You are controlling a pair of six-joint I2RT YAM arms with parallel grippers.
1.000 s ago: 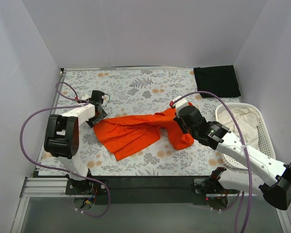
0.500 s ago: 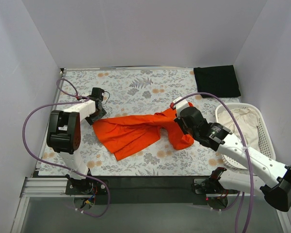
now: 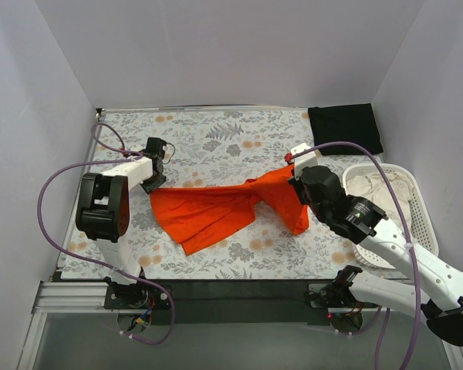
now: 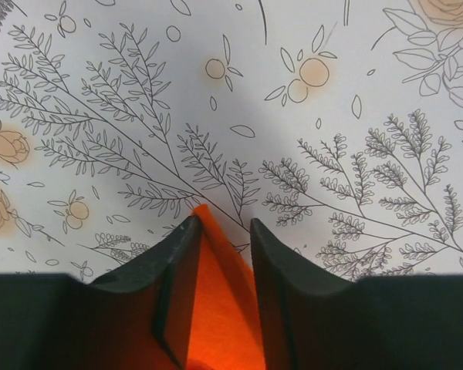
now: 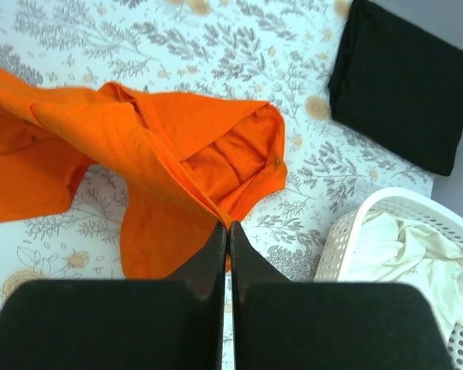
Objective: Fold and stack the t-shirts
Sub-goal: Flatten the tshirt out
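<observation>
the solid black t-shirt (image 3: pixel 345 128) lies folded at the table's (image 3: pixel 216 139) far right corner. the bright orange t-shirt (image 3: pixel 216 212) sprawls crumpled mid-table, pinched by right gripper, with left gripper (image 4: pixel 220 231) closing on it, so folding it and stacking remain.

White arms, blk joints, purple cables

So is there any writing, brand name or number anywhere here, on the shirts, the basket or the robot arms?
None can be read in any view.
Orange t-shirt: plain, no print or label showing.
Black t-shirt: plain.
White basket: no markings.
Tablecloth: only leaf and flower drawings.
Left gripper and right gripper: plain black, no lettering.
</observation>
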